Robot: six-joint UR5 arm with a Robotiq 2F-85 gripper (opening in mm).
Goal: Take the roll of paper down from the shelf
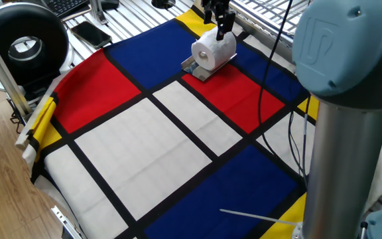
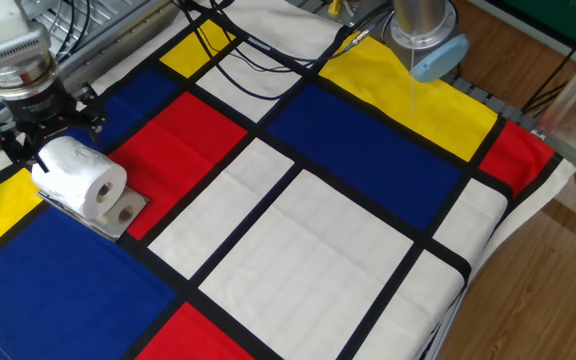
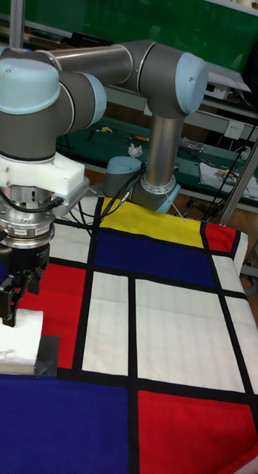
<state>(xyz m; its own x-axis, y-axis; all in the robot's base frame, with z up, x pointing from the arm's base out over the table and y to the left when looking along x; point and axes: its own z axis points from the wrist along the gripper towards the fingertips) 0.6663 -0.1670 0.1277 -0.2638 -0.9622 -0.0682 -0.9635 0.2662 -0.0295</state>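
The roll of paper (image 1: pixel 213 52) (image 2: pixel 80 178) (image 3: pixel 16 342) is white and lies on its side on the shelf (image 1: pixel 194 69) (image 2: pixel 120 216), a small silver plate flat on the coloured cloth. Its hollow centre faces the middle of the table. My gripper (image 1: pixel 221 24) (image 2: pixel 48 135) (image 3: pixel 13 293) hangs just above the roll's far end, near the back edge of the cloth. The black fingers (image 2: pixel 84 119) are spread apart and hold nothing. They stand close over the roll without gripping it.
A wire rack (image 1: pixel 270 13) runs behind the roll, and black cables (image 2: pixel 238 50) lie across the cloth near the arm base (image 2: pixel 423 30). The arm's column (image 1: pixel 350 133) fills the right foreground. A black round device (image 1: pixel 22 43) and a phone (image 1: pixel 91 32) sit off the cloth.
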